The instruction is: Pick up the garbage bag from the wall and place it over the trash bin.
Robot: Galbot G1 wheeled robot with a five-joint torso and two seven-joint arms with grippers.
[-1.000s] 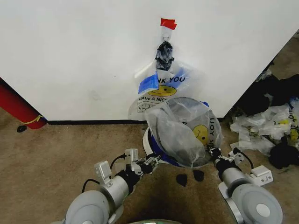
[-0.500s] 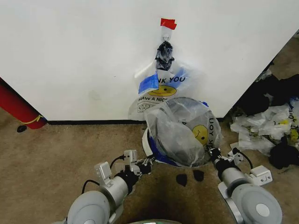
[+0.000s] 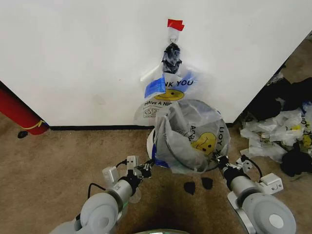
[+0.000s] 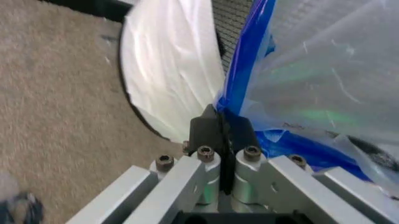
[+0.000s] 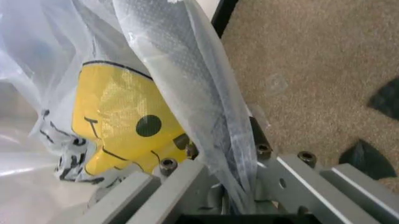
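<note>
My left gripper (image 3: 147, 168) has its jaws closed together, with plastic pinched between them; in the left wrist view (image 4: 221, 133) their tips hold the blue edge of the garbage bag (image 3: 192, 141) beside the bin's white base. My right gripper (image 3: 220, 160) has its jaws clamped on a fold of the same bag; the right wrist view (image 5: 240, 186) shows the film running down between them, yellow smiley just beside. The bag sits draped over the trash bin (image 3: 152, 146), crumpled, smiley facing up on my right side. The bin stands on the carpet near the wall (image 3: 73, 58). On the wall behind hangs another smiley bag (image 3: 168, 95) under a black knotted wad (image 3: 171, 57) and red tape (image 3: 175, 24).
</note>
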